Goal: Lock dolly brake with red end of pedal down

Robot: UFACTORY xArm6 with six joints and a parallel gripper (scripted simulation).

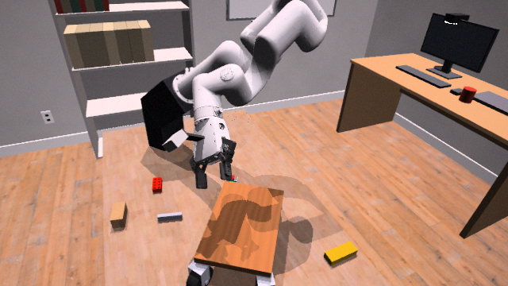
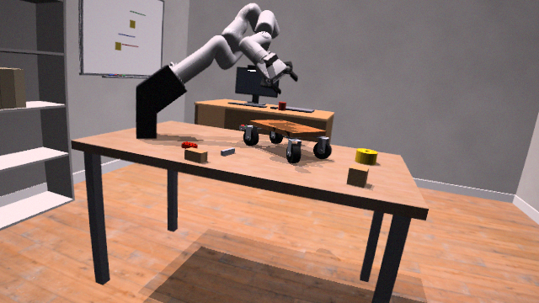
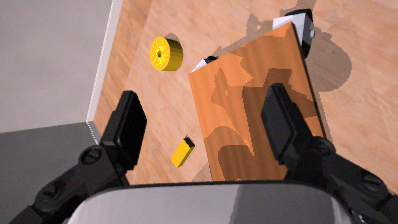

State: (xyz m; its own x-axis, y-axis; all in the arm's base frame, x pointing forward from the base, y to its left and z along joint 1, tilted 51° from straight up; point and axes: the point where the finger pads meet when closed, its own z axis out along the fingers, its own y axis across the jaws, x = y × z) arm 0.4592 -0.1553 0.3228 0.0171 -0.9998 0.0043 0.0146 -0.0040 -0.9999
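Observation:
The dolly (image 1: 242, 226) (image 2: 290, 124) (image 3: 240, 110) has a flat wooden deck on four black casters and stands on the table (image 2: 261, 172). A small red tip of the brake pedal (image 1: 232, 180) shows at the deck's far corner in the top view; whether it is up or down I cannot tell. My gripper (image 1: 213, 179) (image 2: 283, 80) (image 3: 202, 102) is open and empty. It hangs well above the deck's end nearest the arm's base, looking down along the deck.
A red brick (image 1: 157, 184) (image 2: 189, 145), a tan block (image 1: 118, 212) (image 2: 195, 155) and a grey bar (image 1: 169, 217) (image 2: 227, 151) lie to one side of the dolly. A yellow block (image 1: 340, 253) (image 3: 182, 152) and a yellow ring (image 2: 366, 156) (image 3: 166, 53) lie near the other; a tan cube lies past the deck's end farthest from the arm's base.

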